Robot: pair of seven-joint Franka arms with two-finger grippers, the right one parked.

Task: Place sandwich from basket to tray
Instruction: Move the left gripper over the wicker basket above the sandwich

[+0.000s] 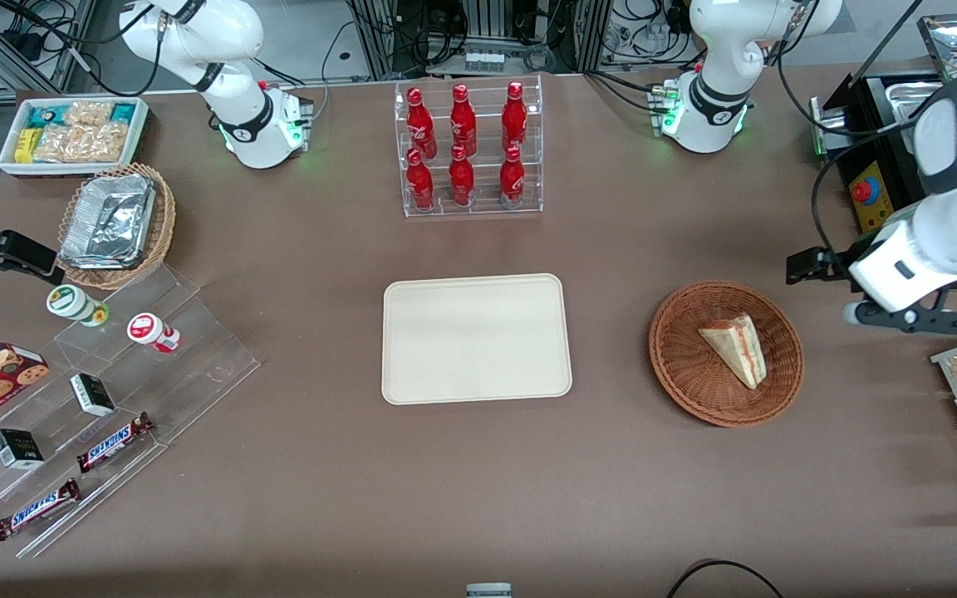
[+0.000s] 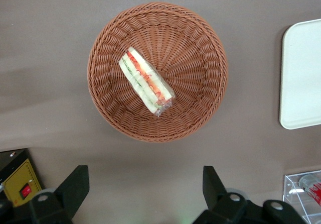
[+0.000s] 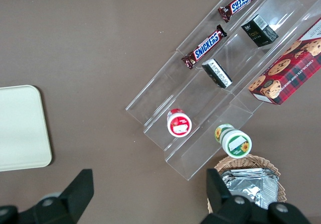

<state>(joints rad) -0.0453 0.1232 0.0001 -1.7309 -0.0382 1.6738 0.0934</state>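
Wicker basket (image 1: 726, 353) holds your sandwich (image 1: 736, 348); your claw (image 2: 143, 184) hovers above, spread open and empty. Readable writing: Snickers bars (image 1: 115, 441) toward the parked arm's end.

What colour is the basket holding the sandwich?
Reddish-brown wicker basket, clearest in the left wrist view; the open tool hovers above it.

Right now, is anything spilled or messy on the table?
Nothing stands out. The sandwich lies whole in the basket, the tray sits flat and bare, and the open gripper hovers above the basket.
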